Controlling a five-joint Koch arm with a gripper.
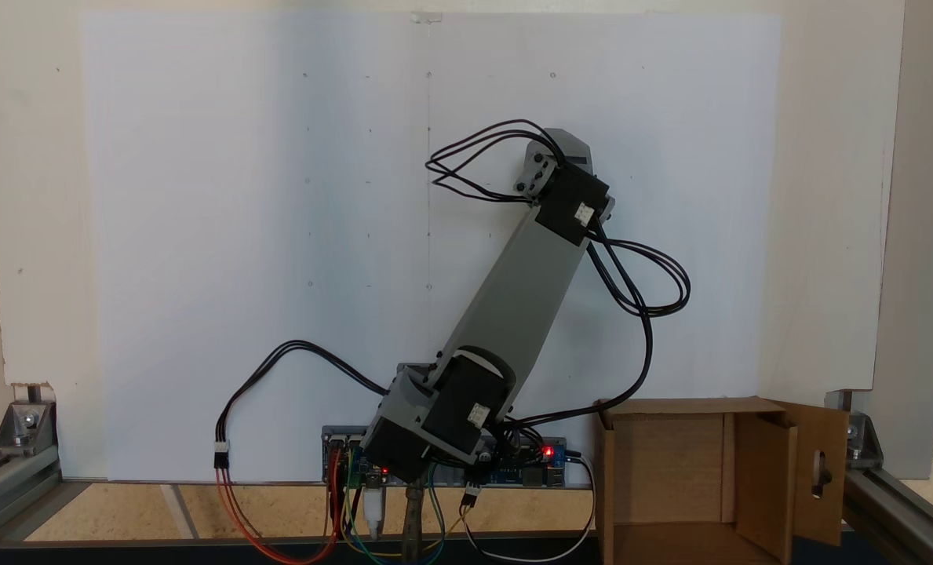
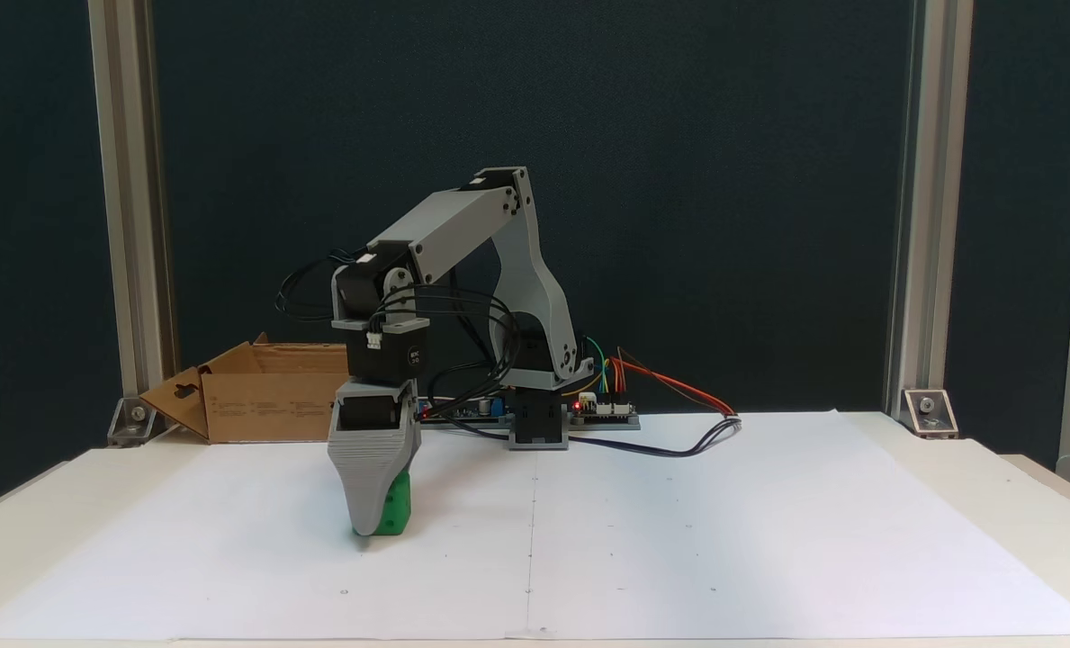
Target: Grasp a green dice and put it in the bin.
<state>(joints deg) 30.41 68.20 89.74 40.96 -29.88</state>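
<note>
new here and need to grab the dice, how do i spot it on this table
Find the grey robot arm on the white paper sheet. Follow it down to its gripper at the paper. The green dice sits right at that tip, the one bright green thing there.

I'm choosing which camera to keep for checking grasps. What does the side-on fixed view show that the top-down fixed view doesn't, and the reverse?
Side-on view alone: the small bright green plastic dice on the white paper sheet, with the grey gripper down over it, one finger hiding the other.

Top-down view alone: the inside of the brown corrugated cardboard bin, with no dice in it.

Both: the grey arm, the bin, the paper, the wired controller board.
</note>
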